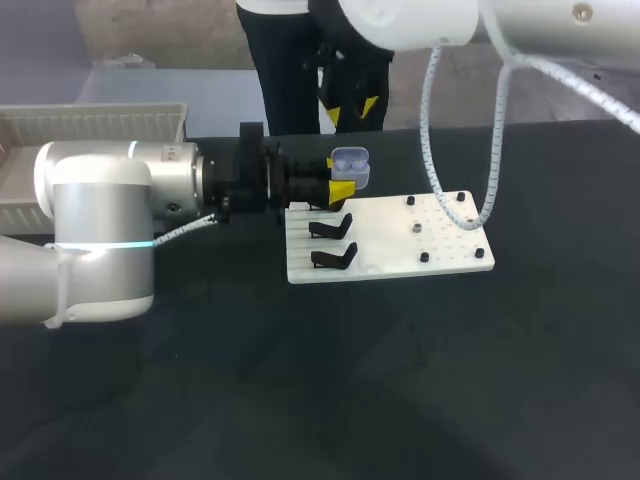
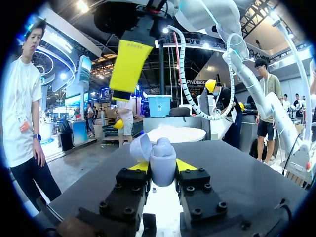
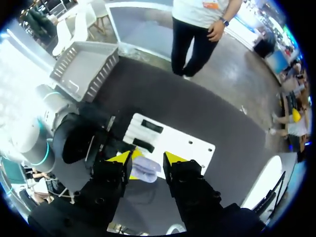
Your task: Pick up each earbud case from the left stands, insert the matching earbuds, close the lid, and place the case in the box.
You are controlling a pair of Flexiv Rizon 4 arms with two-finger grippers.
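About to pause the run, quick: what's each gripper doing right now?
Left gripper: shut on the earbud case, lid open.
Right gripper: open, holding nothing, above the case.

Board (image 1: 400, 245) on the surface (image 1: 400, 380), right of centre. Three stands (image 1: 334, 258) on its left part, one behind the other. Earbud case (image 1: 350, 166) held in left hand (image 1: 340, 180) over board's far-left corner; right hand (image 1: 350, 108) above it. Box (image 1: 90, 125) at far left.
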